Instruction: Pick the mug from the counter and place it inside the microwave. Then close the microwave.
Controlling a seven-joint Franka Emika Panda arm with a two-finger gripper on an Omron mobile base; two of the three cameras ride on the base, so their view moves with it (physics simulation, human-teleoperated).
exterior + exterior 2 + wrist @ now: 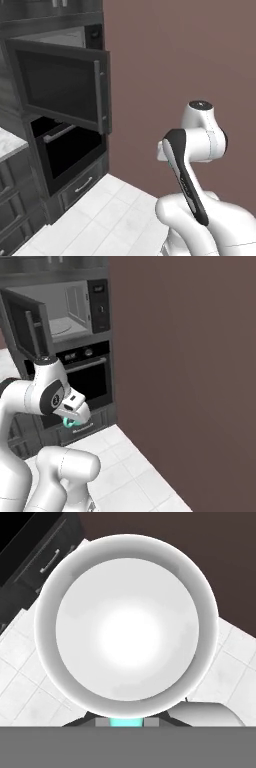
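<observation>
Microwave (70, 311) upper left, door (62, 85) swung open. Arm folded low before the oven (90, 378), over tiled floor. Gripper (74, 420) pinching the teal mug (71, 423); hand view looks into its white interior.

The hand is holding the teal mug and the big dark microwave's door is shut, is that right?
Not quite. The hand does hold the teal mug with the white inside, but the large dark grey microwave stands open; the right base view shows its light interior and turntable.
</observation>
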